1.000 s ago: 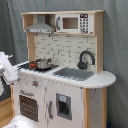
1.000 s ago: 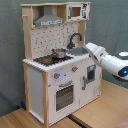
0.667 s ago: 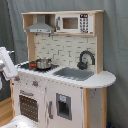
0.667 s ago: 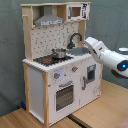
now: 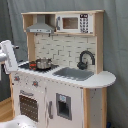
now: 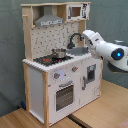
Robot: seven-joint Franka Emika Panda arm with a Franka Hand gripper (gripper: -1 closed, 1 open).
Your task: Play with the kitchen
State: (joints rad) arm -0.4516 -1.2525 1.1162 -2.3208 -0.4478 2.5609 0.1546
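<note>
The kitchen (image 5: 65, 85) (image 6: 60, 75) stands upright, white and light wood, in both exterior views. A metal pot (image 5: 43, 63) (image 6: 59, 52) sits on its black stovetop, left of the grey sink (image 5: 75, 73) and black faucet (image 5: 86, 57) (image 6: 74, 39). My white arm (image 6: 107, 50) enters from the second exterior view's right. Its gripper (image 6: 85, 34) is raised in front of the kitchen at about faucet height, apart from it. In the first exterior view the gripper end (image 5: 8, 54) shows at the left edge, level with the stovetop, and another white part of the arm at the bottom left.
A hood (image 5: 41, 26) and a microwave (image 5: 75, 22) top the kitchen, with an oven door (image 6: 64, 96) and knobs below. A grey curtain (image 6: 10, 50) hangs behind. The kitchen stands on wooden boards (image 6: 100, 117).
The arm's end has risen in both exterior views, from about counter level up to faucet height. The kitchen and pot have not moved.
</note>
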